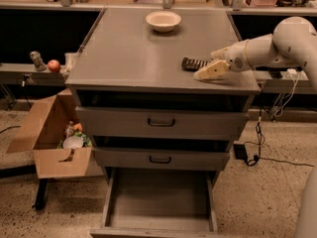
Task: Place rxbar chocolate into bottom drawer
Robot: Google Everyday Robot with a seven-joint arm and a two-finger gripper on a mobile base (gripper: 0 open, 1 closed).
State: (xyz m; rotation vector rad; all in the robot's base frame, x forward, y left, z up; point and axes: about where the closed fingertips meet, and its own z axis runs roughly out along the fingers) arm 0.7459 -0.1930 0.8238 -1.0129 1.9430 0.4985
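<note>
The rxbar chocolate (pixel 192 63), a dark flat bar, lies on the right part of the grey cabinet top (pixel 129 58). My gripper (pixel 205 64) reaches in from the right at the bar's right end, low over the top. Its cream fingers (pixel 213 70) are spread, one in front of the bar and one behind it. The bottom drawer (pixel 158 197) is pulled out below, and its flat grey floor is bare.
A cream bowl (pixel 163 20) stands at the back of the cabinet top. The two upper drawers (pixel 161 122) are shut. A cardboard box (pixel 52 135) with items stands on the floor to the left. Cables (pixel 257 133) hang to the right.
</note>
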